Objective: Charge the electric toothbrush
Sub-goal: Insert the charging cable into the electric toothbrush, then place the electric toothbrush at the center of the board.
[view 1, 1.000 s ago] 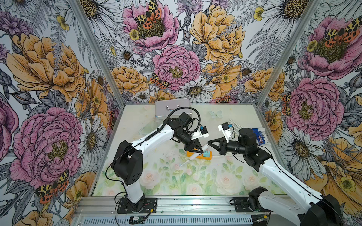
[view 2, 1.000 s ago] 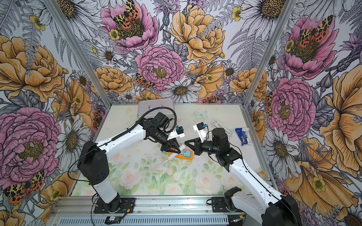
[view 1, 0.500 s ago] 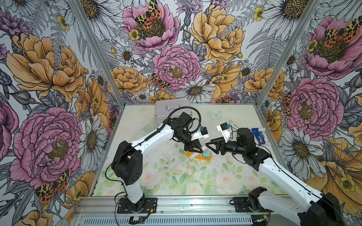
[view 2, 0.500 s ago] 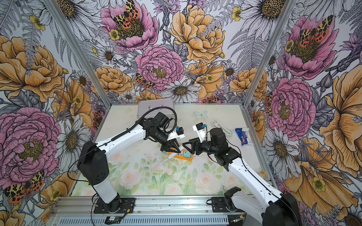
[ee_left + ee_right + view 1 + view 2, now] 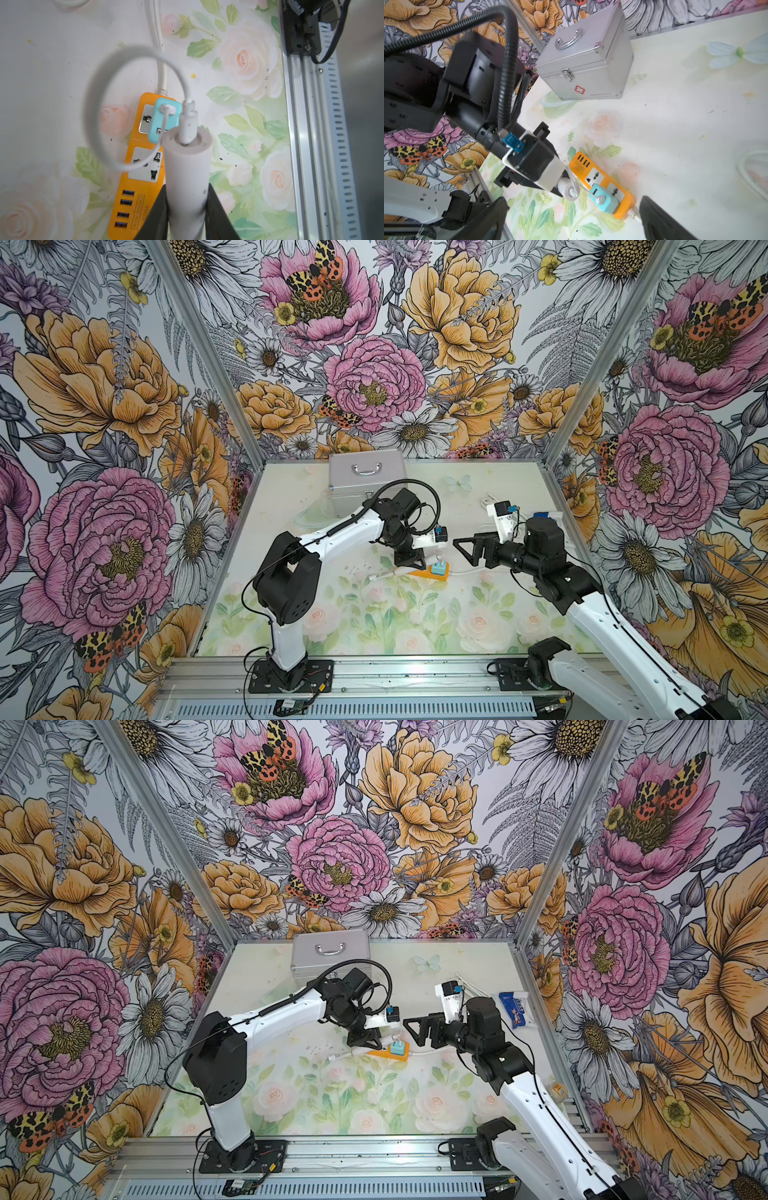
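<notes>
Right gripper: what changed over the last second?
The right gripper opened wide and drew back slightly from the teal adapter, toward its own side; it holds nothing. Unchanged: the left gripper stays shut on the electric toothbrush above the orange power strip, with the white cable plugged into its end.

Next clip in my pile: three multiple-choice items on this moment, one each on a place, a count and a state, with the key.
1. The teal adapter is: A lying loose; B plugged into the orange power strip; C hanging by its lead.
2. USB ports in the row at the strip's end: A two; B six; C four.
3. The electric toothbrush is: A clamped in the left gripper; B lying untouched; C standing unheld.
Key: 1 B, it stands on one of the strip's sockets; 2 C, four slots show in the left wrist view; 3 A, black fingers press its handle from both sides.
</notes>
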